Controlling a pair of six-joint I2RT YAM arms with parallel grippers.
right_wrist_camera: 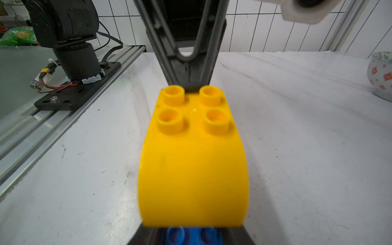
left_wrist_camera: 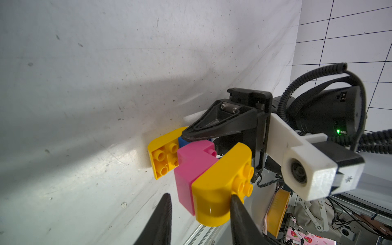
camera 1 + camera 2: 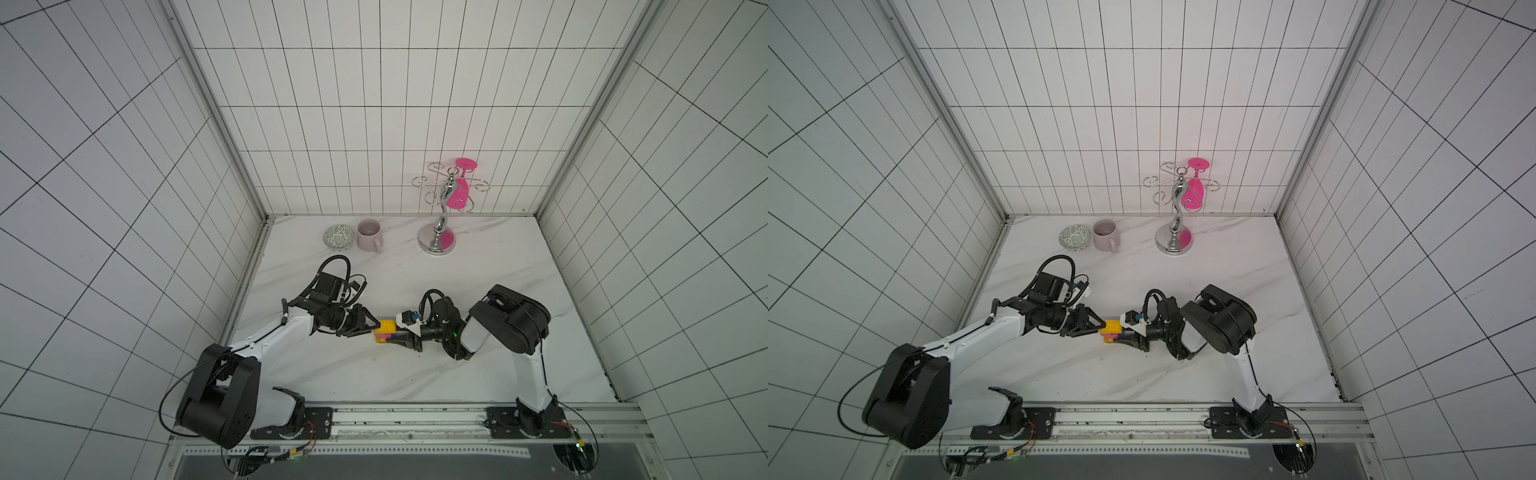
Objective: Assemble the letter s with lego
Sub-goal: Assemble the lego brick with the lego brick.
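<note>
The lego cluster [image 3: 383, 330] [image 3: 1112, 330] hangs mid-table between both grippers. In the left wrist view it is a studded yellow brick [image 2: 162, 158], a blue brick [image 2: 182, 142], a pink brick [image 2: 194, 169] and a rounded yellow brick [image 2: 216, 191] joined together. My right gripper [image 1: 194, 235] [image 3: 395, 336] is shut on the blue brick [image 1: 191, 235], behind the yellow brick [image 1: 193, 161]. My left gripper [image 2: 200, 197] [image 3: 375, 328] straddles the rounded yellow and pink bricks. One of its fingers [image 2: 238, 210] touches the yellow studded face. The other finger [image 2: 164, 212] stands a small gap off the pink brick.
At the back of the marble table stand a patterned bowl [image 3: 339, 237], a pale mug [image 3: 369, 235] and a chrome stand [image 3: 438, 232] holding a pink glass [image 3: 460, 189]. An aluminium rail [image 3: 415, 415] runs along the front edge. Tiled walls enclose three sides.
</note>
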